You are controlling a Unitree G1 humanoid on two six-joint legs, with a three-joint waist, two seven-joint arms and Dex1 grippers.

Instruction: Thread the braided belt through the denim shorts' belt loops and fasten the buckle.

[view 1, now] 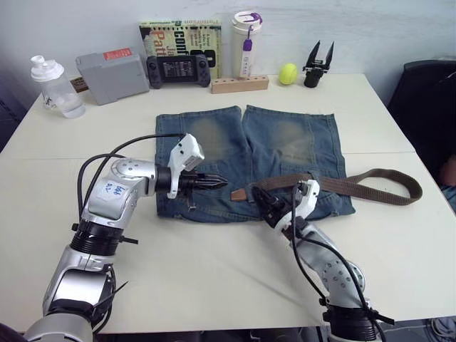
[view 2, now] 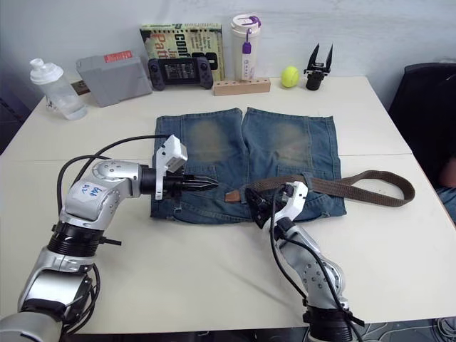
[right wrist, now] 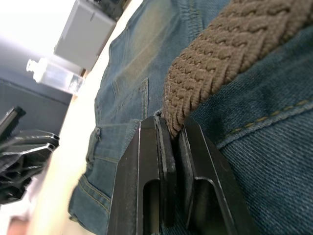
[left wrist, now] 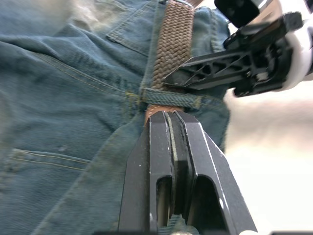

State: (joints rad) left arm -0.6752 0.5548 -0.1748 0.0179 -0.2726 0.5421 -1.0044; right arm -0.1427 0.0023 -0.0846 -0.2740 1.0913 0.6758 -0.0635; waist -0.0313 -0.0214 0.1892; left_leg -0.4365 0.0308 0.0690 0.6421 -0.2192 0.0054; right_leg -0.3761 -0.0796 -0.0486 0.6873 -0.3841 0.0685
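Two grippers work at the near edge of one pair of denim shorts [view 1: 249,160]. The left gripper [view 1: 214,182] points across the waistband, its fingers pressed together and empty, close above the free tan leather tip of the braided belt [left wrist: 172,46], just past one belt loop [left wrist: 171,98] that the strap runs under. The right gripper [right wrist: 171,132] lies over the waistband near the middle, its fingers [right wrist: 149,161] closed on the woven strap.

There is one belt: from the right gripper it runs along the waistband toward the robot's right, leaves the denim and lies on the table in a long flat loop [view 1: 388,187]. The buckle cannot be made out.

The shorts lie flat with both legs pointing away from the robot, each with a yellowish worn patch.

The table [view 1: 214,271] is off-white, with a seam across it. Along its far edge stand one clear shaker bottle [view 1: 55,87], one grey box [view 1: 112,75], one handheld game console [view 1: 178,70], one book [view 1: 182,32], one wooden block [view 1: 239,84], one white tumbler with a purple strap [view 1: 246,44], one tennis ball [view 1: 288,73] and one spare black gripper [view 1: 318,64]. Behind them is a pale wall; a dark chair [view 1: 427,107] stands at the robot's right.
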